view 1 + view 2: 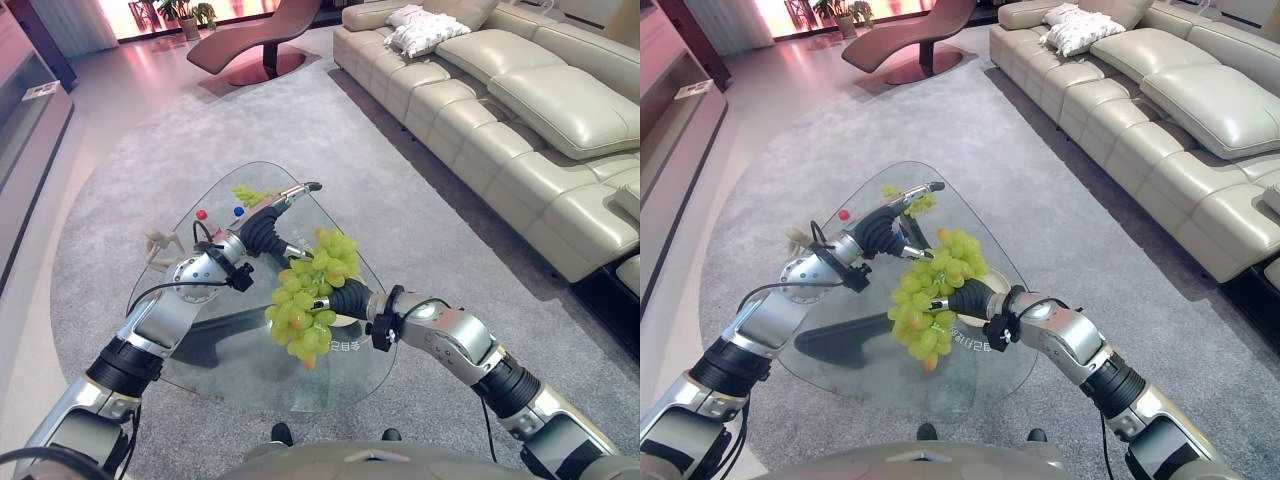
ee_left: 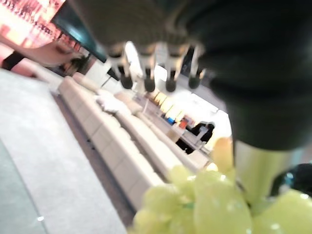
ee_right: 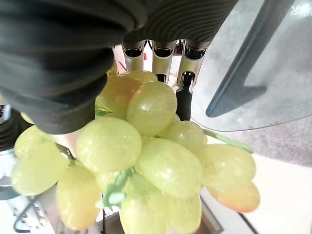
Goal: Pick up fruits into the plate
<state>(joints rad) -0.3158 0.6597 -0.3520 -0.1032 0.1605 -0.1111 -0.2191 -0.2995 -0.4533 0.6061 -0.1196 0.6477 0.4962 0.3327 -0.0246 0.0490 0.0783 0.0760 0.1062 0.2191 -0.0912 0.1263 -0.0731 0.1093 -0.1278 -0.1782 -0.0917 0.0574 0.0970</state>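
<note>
Above glass table [image 1: 345, 385] on grey carpet [image 1: 420, 210]: right hand [image 1: 345, 297] grips grapes [image 1: 305, 300]; left hand [image 1: 265, 222] fingers straight.

table: clear glass top, rounded-triangle shape [image 1: 345, 385], dark base visible through it, stands on grey carpet [image 1: 420, 210]
far edge: small bunch of green grapes [image 1: 250, 194] lying on the glass
left edge: small beige wooden figure [image 1: 160, 246]
near the figure: two small items, one red-topped [image 1: 202, 215], one blue-topped [image 1: 238, 212]; can't tell what they are
</note>
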